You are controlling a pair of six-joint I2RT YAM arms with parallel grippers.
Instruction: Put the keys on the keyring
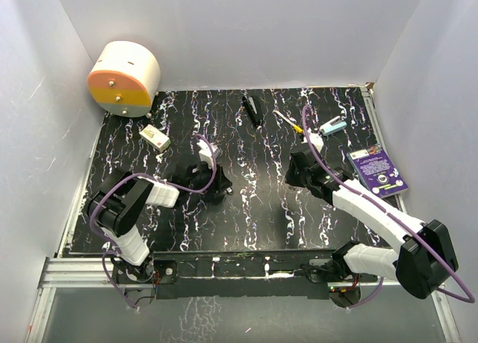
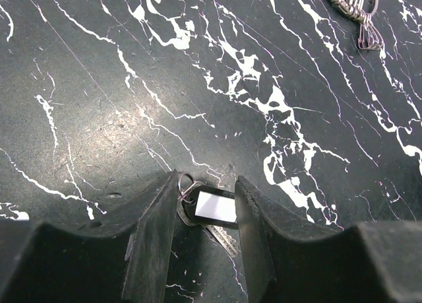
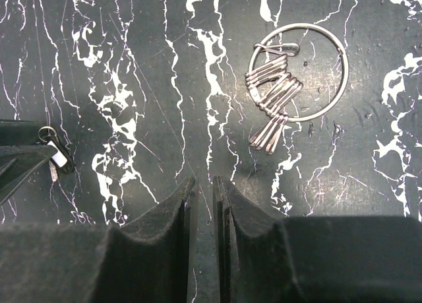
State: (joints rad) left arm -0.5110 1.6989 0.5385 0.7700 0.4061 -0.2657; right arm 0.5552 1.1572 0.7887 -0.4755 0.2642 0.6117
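The left gripper [image 2: 206, 184] straddled the tagged key [image 2: 215, 206] on the desk [image 2: 99, 105], whether clamped I could not tell; the right gripper [image 3: 204, 181] was nearly together, empty; the keyring [image 3: 347, 70] lay flat just beyond it.

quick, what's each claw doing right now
left claw: open around the tagged key, grip not certain
right claw: shut, empty

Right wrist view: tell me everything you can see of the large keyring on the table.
The keyring is a thin, round, silvery wire ring lying flat on the black marbled table. A bundle of small silvery wire clips hangs on its upper left, fanning across the open middle and past the lower-left rim. It lies beyond the right gripper, off to the right in that view, and neither finger touches it.
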